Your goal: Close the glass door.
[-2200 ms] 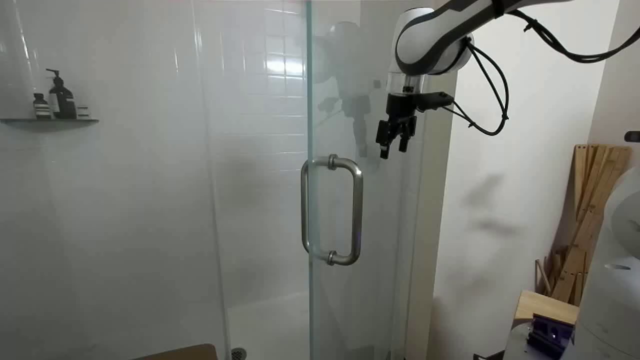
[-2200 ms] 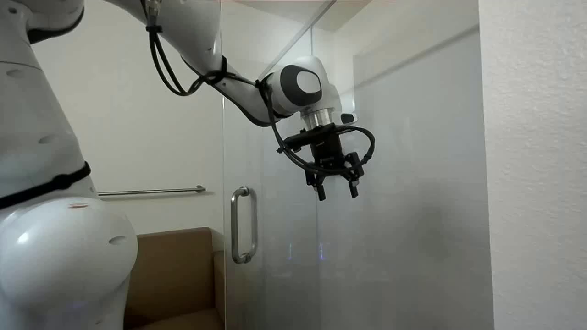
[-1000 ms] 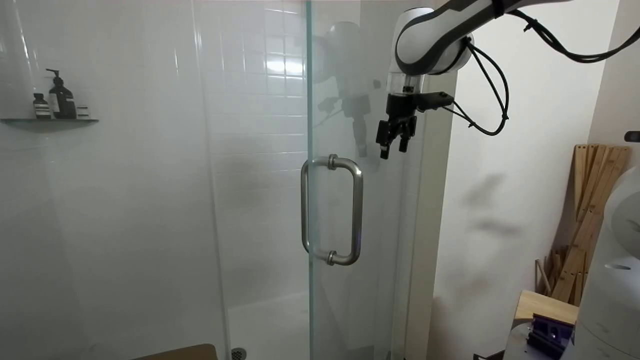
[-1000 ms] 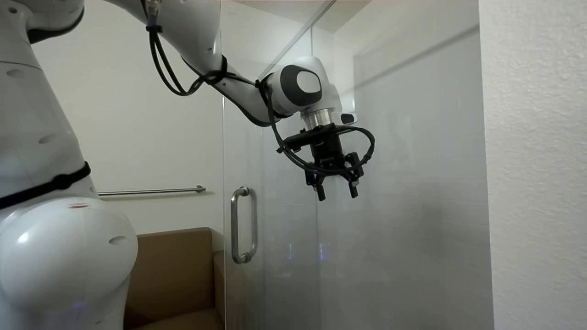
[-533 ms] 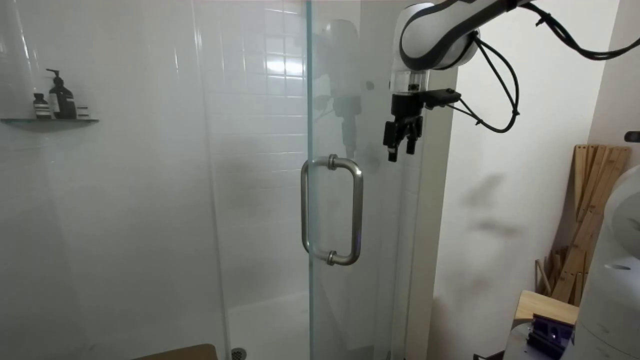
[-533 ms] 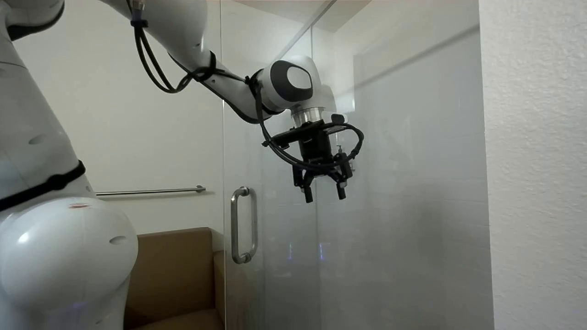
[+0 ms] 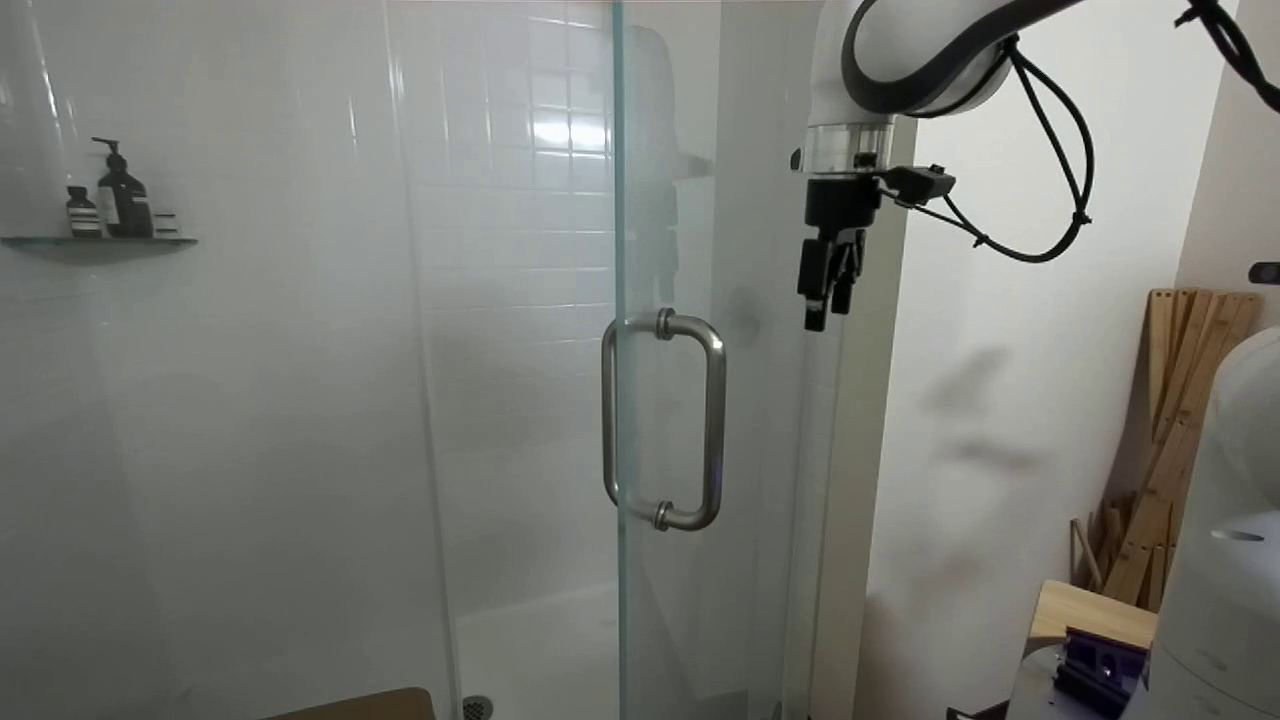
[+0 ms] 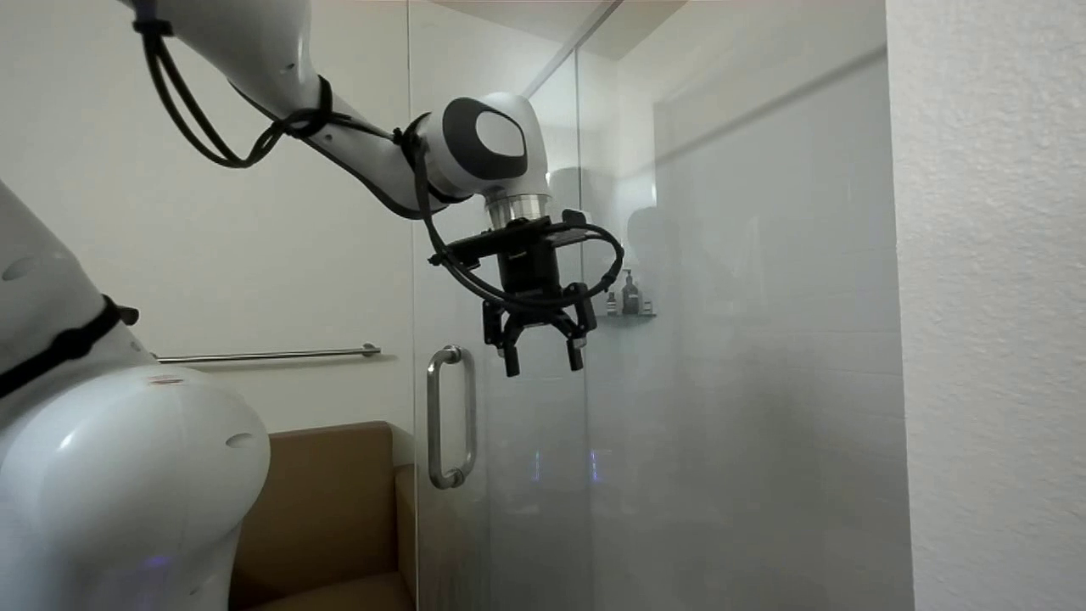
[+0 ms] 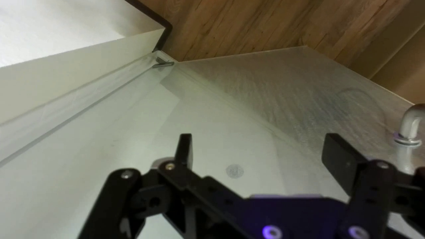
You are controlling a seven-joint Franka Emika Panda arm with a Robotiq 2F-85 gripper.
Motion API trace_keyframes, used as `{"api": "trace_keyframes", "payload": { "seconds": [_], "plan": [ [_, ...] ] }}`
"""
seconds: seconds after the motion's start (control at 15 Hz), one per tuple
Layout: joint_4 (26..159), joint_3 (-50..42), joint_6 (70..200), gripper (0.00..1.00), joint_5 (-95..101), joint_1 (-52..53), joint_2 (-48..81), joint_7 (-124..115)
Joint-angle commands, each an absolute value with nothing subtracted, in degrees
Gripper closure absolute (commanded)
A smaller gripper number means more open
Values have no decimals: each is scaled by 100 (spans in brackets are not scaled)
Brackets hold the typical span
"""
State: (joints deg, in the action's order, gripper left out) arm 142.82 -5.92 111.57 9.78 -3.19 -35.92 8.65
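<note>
Glass door [image 7: 755, 420] stands open, pincer [image 8: 544, 368] hanging spread nearby

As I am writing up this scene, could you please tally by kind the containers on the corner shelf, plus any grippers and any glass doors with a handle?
Pump bottle: 1
Smaller bottle: 1
Low container: 1
Gripper: 1
Glass door with a loop handle: 1
Total: 5
</note>
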Motion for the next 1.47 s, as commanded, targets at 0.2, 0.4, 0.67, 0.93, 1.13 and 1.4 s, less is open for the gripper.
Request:
{"api": "trace_keyframes", "payload": {
  "seconds": [0.2, 0.4, 0.67, 0.93, 1.13, 1.4],
  "plan": [
    [14823, -705, 11413, 0, 137, 419, -4701, 1605],
    [14996, -663, 11780, 0, -199, 579, -5091, 1495],
    [15431, -604, 12834, 0, -341, 578, -5618, 1318],
    [15917, -614, 14011, 0, -584, 567, -5982, 1015],
    [16275, -579, 14990, 0, -752, 551, -6159, 699],
    [15985, -513, 16026, 0, -754, 535, -5763, 238]
  ]
}}
